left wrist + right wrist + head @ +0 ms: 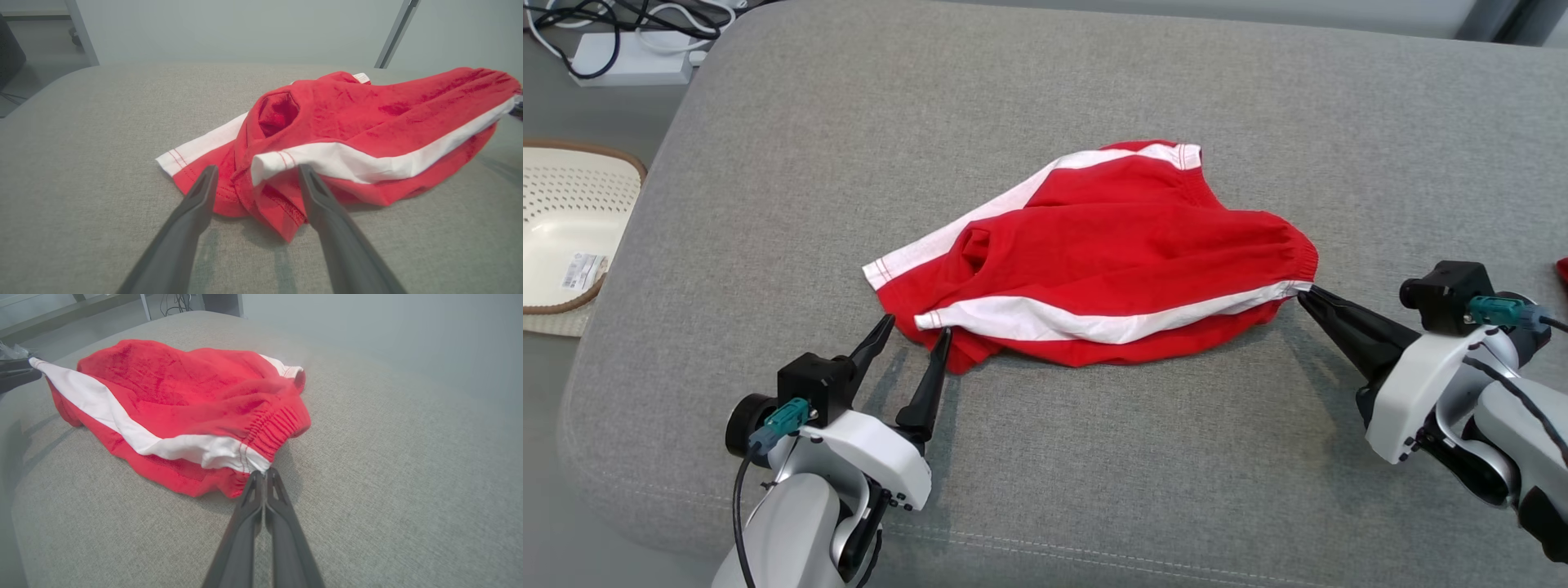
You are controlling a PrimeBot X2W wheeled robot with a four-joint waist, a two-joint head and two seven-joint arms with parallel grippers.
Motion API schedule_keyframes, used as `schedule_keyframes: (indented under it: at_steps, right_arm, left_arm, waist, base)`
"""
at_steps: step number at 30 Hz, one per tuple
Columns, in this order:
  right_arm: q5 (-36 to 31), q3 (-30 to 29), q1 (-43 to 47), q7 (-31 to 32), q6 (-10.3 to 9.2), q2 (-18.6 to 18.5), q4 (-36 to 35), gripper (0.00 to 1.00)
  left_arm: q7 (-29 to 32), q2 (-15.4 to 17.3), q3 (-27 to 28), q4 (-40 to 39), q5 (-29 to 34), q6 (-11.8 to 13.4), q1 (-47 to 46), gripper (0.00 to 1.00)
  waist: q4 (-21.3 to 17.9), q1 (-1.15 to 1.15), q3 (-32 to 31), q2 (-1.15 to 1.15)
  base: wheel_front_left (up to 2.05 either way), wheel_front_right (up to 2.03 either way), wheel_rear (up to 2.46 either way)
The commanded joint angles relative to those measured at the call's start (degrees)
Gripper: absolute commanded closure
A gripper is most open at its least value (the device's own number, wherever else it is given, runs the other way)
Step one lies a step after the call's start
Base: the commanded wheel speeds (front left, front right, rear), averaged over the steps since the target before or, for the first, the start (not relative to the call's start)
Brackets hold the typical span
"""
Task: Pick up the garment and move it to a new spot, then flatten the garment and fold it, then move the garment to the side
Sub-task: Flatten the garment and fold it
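Two claws at the red garment [1111, 245] on a grey cushion [1094, 457]: right claw [1303, 292] clenched on waistband edge, left claw [913, 327] spread wide round leg hem.

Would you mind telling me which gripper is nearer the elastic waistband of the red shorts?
Right. The right gripper is shut on the waistband end; the left gripper stands open at the leg hem, the opposite end.

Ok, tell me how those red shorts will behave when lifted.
Likely floppy: the red shorts lie bunched and wrinkled on the grey cushion, so they should sag. Probably light, as the cloth looks thin. The right gripper pinches only the waistband edge, so it may slip.
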Motion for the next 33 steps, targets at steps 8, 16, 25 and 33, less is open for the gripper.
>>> schedule_keyframes:
  at_steps: [8, 16, 25, 33]
  right_arm:
    - [2.8, -0.9, 2.9, -1.5, 0.00, -4.4, -5.7, 1.00]
    - [4.2, -1.4, 6.7, -1.6, 0.00, -4.0, -5.6, 1.00]
    - [4.4, -1.1, 8.3, -1.6, 0.00, -1.3, -3.8, 1.00]
    - [3.8, -1.5, 7.8, -1.6, 0.00, -0.5, -3.1, 1.00]
  left_arm:
    - [-0.3, 1.2, 2.9, -0.1, 0.7, -0.4, 0.4, 0.00]
    - [-0.3, 0.9, 1.8, 0.4, -0.7, -0.4, 1.0, 0.00]
    - [0.6, -0.5, -1.2, 2.5, -12.3, -0.4, 3.2, 0.00]
    - [1.5, 0.9, -4.6, -0.7, -23.0, -0.4, 4.8, 0.00]
  waist:
    - [-1.4, 0.00, -1.5, 0.00]
    - [-1.5, 0.00, -2.9, 0.00]
    - [-1.4, 0.00, -3.3, 0.00]
    - [-1.2, 0.00, -2.4, 0.00]
  base:
    - [0.00, 0.00, 0.00]
    - [0.00, 0.00, 0.00]
    - [0.00, 0.00, 0.00]
    - [0.00, 0.00, 0.00]
